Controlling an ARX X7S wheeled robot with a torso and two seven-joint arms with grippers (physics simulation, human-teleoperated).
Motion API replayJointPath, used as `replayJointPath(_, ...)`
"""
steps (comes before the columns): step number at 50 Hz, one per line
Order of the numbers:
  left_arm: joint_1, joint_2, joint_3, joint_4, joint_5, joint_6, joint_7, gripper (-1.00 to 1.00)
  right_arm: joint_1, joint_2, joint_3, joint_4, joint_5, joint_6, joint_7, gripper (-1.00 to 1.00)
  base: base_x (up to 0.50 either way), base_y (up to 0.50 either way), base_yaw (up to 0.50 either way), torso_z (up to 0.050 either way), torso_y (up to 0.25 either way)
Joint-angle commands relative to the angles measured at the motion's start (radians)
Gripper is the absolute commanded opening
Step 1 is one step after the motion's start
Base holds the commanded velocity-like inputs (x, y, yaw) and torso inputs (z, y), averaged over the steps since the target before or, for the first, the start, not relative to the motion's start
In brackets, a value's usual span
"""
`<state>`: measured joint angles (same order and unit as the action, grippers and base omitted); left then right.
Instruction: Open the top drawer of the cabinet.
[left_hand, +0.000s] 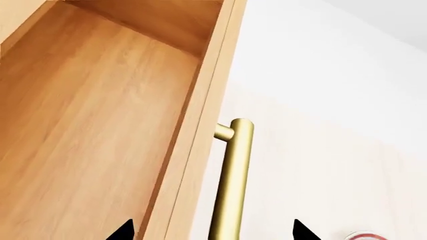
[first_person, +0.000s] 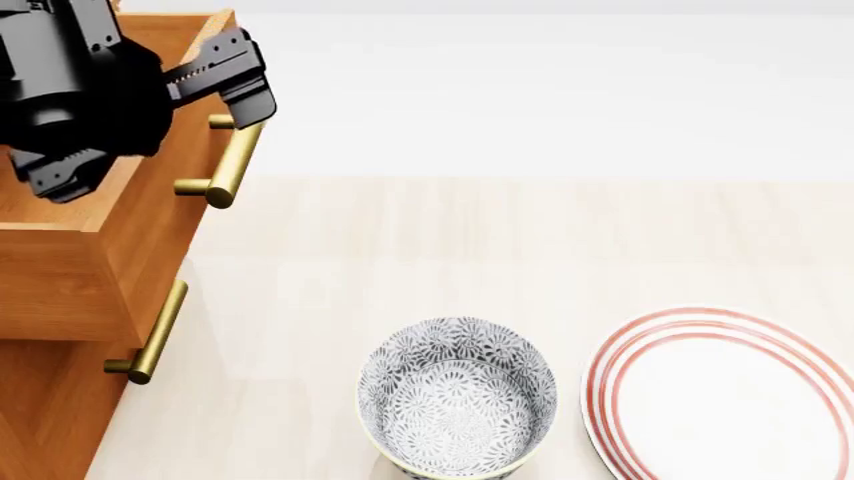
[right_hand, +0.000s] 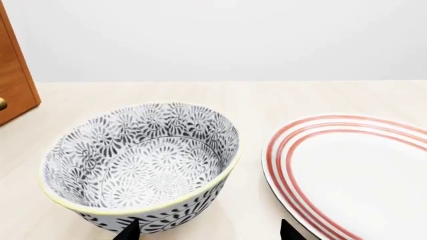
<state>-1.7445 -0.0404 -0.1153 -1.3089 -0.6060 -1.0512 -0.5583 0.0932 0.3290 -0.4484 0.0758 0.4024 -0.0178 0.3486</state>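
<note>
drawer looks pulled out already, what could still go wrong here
1. The left claw sits at the upper end of the top drawer's brass handle, apparently open around it; pulling further may slide it off the end.
2. The bowl and plate lie close to the right claw, so a stray move could knock them.

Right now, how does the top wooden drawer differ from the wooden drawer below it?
The orange-brown top drawer is pulled out, its inside exposed; the lower drawer sits further back. The top drawer's handle has the left gripper at it; the lower drawer's handle is untouched. Both have brass bar handles.
</note>
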Motion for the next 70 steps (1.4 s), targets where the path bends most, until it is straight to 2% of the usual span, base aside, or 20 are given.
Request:
replayJointPath(1, 0.011, 0.030, -0.099, 0.003, 0.033, -0.022, 0.033, 1.00, -0.001, -0.020, 0.024, 0.000, -0.019, -0.008, -0.021, 1.00, 0.00, 0.00, 0.00, 0.000, 0.000)
replayJointPath(8, 0.012, 0.036, -0.152, 0.002, 0.053, -0.045, 0.029, 1.00, -0.001, -0.019, 0.022, 0.000, -0.017, -0.008, -0.020, 1.00, 0.00, 0.00, 0.00, 0.000, 0.000)
replayJointPath(12, 0.010, 0.040, -0.136, 0.002, 0.046, -0.048, 0.048, 1.00, 0.000, -0.019, 0.021, 0.000, -0.016, -0.008, -0.019, 1.00, 0.00, 0.00, 0.00, 0.000, 0.000)
replayJointPath(28, 0.015, 0.040, 0.300, 0.015, -0.480, -0.020, 0.018, 1.00, 0.001, -0.016, 0.022, -0.002, -0.012, -0.009, -0.014, 1.00, 0.00, 0.00, 0.00, 0.000, 0.000)
replayJointPath(47, 0.012, 0.040, 0.714, 0.042, -0.941, 0.054, -0.024, 1.00, -0.001, -0.011, 0.021, -0.010, -0.003, -0.008, -0.012, 1.00, 0.00, 0.00, 0.00, 0.000, 0.000)
replayJointPath(56, 0.002, 0.040, 0.967, 0.072, -1.194, 0.113, -0.023, 1.00, -0.002, -0.006, 0.019, -0.019, 0.000, -0.006, -0.012, 1.00, 0.00, 0.00, 0.00, 0.000, 0.000)
replayJointPath(70, -0.022, 0.040, 1.262, 0.135, -1.467, 0.197, 0.034, 1.00, -0.003, -0.001, 0.015, -0.019, 0.002, -0.010, -0.014, 1.00, 0.00, 0.00, 0.00, 0.000, 0.001)
